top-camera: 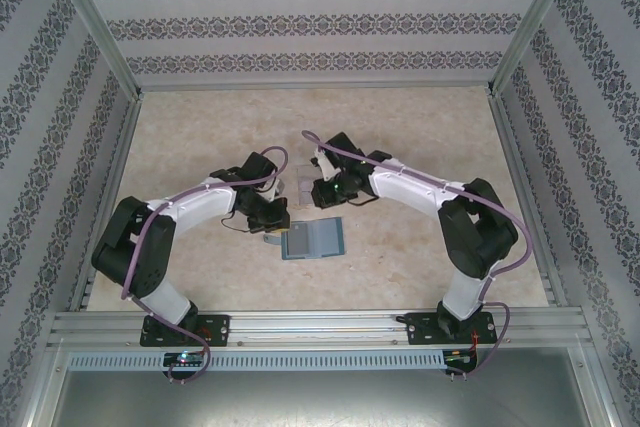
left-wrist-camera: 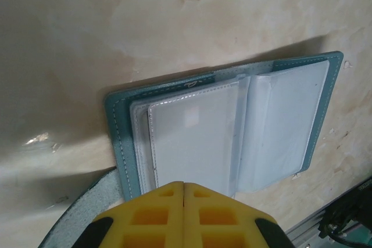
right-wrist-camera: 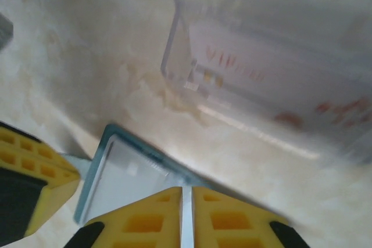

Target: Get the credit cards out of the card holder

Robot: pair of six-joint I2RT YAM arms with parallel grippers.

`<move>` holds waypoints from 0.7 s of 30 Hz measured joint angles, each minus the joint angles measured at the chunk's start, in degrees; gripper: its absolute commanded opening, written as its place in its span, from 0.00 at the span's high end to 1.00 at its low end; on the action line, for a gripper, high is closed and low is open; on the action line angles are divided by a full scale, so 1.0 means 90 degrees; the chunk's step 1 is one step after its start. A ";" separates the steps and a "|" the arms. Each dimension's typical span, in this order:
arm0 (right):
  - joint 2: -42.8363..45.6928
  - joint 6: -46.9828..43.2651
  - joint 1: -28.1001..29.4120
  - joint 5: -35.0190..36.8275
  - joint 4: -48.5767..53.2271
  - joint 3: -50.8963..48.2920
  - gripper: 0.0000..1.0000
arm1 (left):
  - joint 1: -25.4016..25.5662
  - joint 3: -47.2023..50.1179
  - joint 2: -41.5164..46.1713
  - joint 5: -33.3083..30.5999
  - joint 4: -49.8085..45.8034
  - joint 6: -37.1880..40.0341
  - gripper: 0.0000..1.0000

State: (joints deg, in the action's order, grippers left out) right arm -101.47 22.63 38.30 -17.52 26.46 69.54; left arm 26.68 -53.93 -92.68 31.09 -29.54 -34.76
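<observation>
Pinning the open card holder [left-wrist-camera: 232,123] flat with the left gripper [left-wrist-camera: 183,187], pads pressed together at its edge, should let the right gripper [right-wrist-camera: 185,190], not quite closed, slide out whatever its sleeves [left-wrist-camera: 192,140] hold. It lies mid-table, just nearer than a clear box [right-wrist-camera: 273,39] with a card [right-wrist-camera: 232,71] inside. The table [top-camera: 420,127] is pale and marbled, with patterned walls [top-camera: 300,7] on three sides.

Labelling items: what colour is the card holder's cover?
Teal-blue card holder, best in the left wrist view.
</observation>
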 measured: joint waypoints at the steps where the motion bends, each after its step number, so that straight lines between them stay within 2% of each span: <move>1: 0.0017 0.0236 0.0044 -0.0051 -0.0027 -0.0085 0.91 | 0.0000 0.0022 -0.0022 0.0015 0.0015 0.0000 0.99; 9: 0.0051 0.1817 0.0308 -0.0585 -0.0347 -0.0379 0.92 | 0.0000 0.0221 -0.0075 -0.0029 0.0022 0.0005 1.00; 21: -0.0401 0.2958 0.0903 -0.0831 -0.0901 -0.0452 0.90 | 0.0000 0.0423 -0.0287 -0.0019 0.0044 0.0017 1.00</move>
State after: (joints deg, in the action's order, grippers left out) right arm -105.08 49.25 46.44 -24.99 18.35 65.47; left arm 26.68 -50.13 -95.26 30.92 -29.15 -34.61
